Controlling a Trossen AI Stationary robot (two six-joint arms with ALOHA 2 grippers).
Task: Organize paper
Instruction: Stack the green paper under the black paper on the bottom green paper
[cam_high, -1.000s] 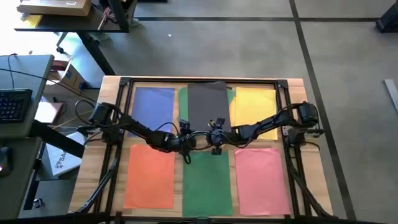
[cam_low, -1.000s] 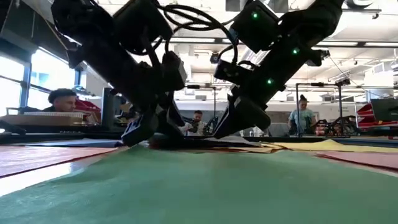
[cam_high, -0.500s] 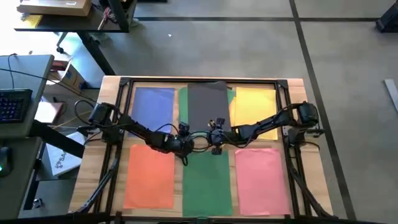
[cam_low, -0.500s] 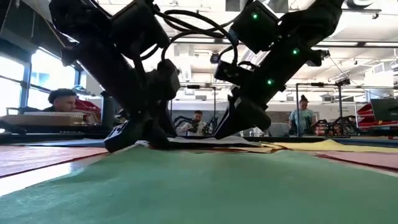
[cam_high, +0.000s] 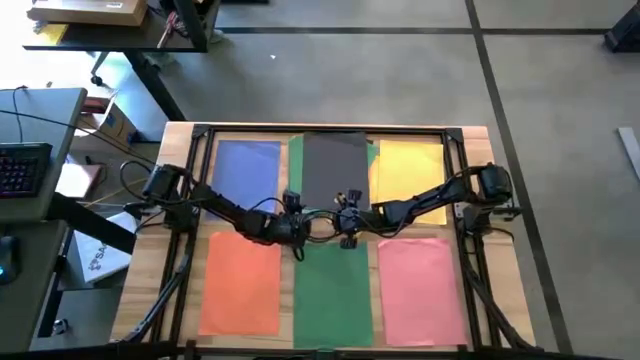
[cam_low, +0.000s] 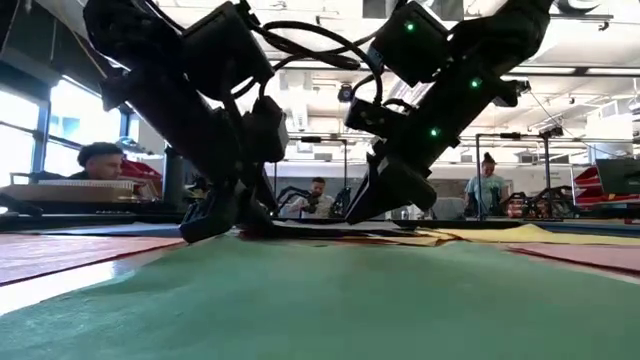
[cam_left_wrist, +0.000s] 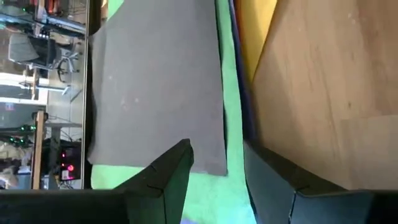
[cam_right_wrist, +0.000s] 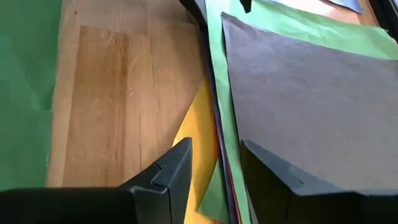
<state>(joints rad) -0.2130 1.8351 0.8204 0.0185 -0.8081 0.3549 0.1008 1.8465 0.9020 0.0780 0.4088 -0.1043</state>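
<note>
Grey sheet (cam_high: 334, 170) tops mid-back stack, over green. Thin, limp, slippery; judge best pinched at near edge. Left gripper (cam_left_wrist: 214, 165), right gripper (cam_right_wrist: 214, 163) there, fingers narrowly parted, empty.

Hardly any writing can be read anywhere in these views. The only trace is a few dark letters, seemingly "SA", on the white cardboard box (cam_high: 97, 255) standing on the floor just left of the wooden counter (cam_high: 478, 150) in the high view, and the rest of that print is cut off and too small to make out. The coloured paper sheets on the counter are plain, and the dark robot arms carry only small green lights, no legible marks.
</note>
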